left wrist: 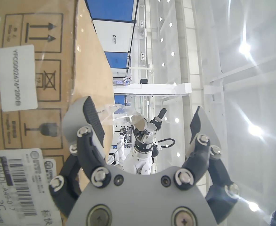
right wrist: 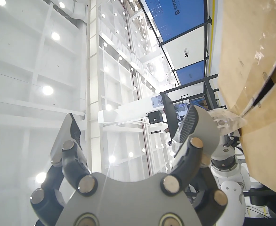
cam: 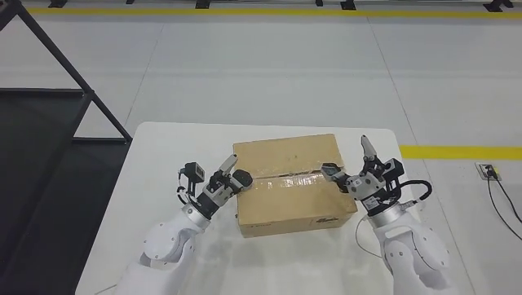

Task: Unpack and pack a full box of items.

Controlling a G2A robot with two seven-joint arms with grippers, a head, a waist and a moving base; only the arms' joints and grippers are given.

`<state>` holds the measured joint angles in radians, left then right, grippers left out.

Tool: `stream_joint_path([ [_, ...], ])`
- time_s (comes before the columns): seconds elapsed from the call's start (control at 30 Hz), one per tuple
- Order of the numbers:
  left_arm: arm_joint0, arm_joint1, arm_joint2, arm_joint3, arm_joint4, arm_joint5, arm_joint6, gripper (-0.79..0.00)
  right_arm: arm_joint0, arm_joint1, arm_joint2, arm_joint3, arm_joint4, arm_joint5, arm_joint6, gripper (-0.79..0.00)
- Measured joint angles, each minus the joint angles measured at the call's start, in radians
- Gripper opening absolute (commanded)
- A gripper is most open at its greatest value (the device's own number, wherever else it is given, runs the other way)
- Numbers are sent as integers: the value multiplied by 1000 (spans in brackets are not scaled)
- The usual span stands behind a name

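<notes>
A closed cardboard box (cam: 289,185) stands in the middle of the white table (cam: 163,156), with clear tape (cam: 285,179) along its top seam. My left gripper (cam: 236,173) is open at the box's left end; in the left wrist view the gripper (left wrist: 144,109) has one finger beside the labelled box side (left wrist: 46,59), where a loose tape end (left wrist: 119,114) sticks out. My right gripper (cam: 347,158) is open at the right end. In the right wrist view the gripper (right wrist: 132,114) has one finger touching the crumpled tape end (right wrist: 227,121) at the box seam (right wrist: 251,48).
A black metal frame (cam: 49,116) stands off the table's left side. Yellow floor lines (cam: 457,151) run beyond the table. Bare table surface lies behind the box and on both sides of it.
</notes>
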<state>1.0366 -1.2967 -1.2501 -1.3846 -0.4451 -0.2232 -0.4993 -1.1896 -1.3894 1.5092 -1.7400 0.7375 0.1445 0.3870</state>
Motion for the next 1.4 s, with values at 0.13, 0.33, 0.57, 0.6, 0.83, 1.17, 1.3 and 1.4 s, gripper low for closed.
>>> stream_joint_path([
  [0.13,-3,-1,2,7,10,6,7,0,5,2,2,-2,1,-4,0,0],
  [0.33,-6,-2,1,11,13,16,8,0,7,6,9,-16,-1,-20,-7,0],
  [0.57,-6,-3,1,9,13,19,3,0,2,10,15,-26,3,-16,-13,0],
  [0.6,-6,-3,2,8,14,19,3,0,2,11,16,-27,3,-15,-13,0],
  [0.83,-4,-5,4,4,18,19,3,0,-6,12,31,-40,20,-67,-29,0],
  [1.17,19,-5,0,-44,17,9,2,0,-13,-2,42,-78,125,-319,-99,0],
  [1.3,34,-5,-9,-71,15,-10,8,0,-12,-3,35,-78,137,-327,-97,0],
  [1.4,49,-4,-20,-95,8,-31,17,0,-12,-3,36,-78,136,-326,-97,0],
])
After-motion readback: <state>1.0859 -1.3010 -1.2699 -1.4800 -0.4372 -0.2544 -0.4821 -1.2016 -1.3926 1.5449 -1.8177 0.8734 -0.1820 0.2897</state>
